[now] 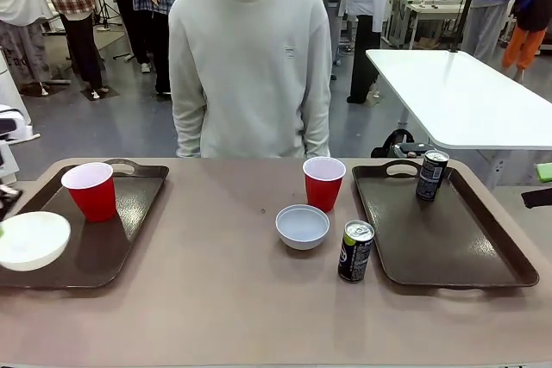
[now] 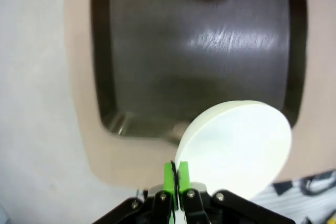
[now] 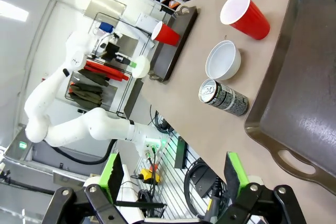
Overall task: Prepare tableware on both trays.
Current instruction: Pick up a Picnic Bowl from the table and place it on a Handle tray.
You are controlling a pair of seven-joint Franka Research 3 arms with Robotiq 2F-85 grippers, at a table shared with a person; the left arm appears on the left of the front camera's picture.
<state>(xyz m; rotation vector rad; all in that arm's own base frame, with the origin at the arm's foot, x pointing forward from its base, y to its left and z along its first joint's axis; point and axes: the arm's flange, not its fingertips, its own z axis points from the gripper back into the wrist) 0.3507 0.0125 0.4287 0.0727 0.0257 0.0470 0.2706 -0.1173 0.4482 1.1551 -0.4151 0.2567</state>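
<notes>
Cream-white bowl [image 1: 33, 239] is clamped by its rim in the left tool [image 2: 176, 170], with the pads drawn together on the wall. It hangs at the near corner of the left tray [image 1: 129, 213], partly over the raised rim. Contact with the tray floor cannot be confirmed. One red cup [image 1: 90, 191] stands upright at that tray's far end, apart from the bowl.

The right tool [image 3: 173, 170] has its jaws apart and is empty, off the edge of the desk [image 1: 216, 299] beside the right tray [image 1: 448, 239], which carries one drink can [image 1: 431, 175]. Between the trays stand a second red cup [image 1: 323, 182], the grey-white bowl [image 1: 302, 226] and a second can [image 1: 355, 250].

Assessment: the step in hand is seating the bowl. Carry it inward until it is wholly clear of the rim and short of the cup. Keep it level and lower it until the base bears on the tray floor, then release. Letting go over the rim risks a tilted or sliding bowl.
</notes>
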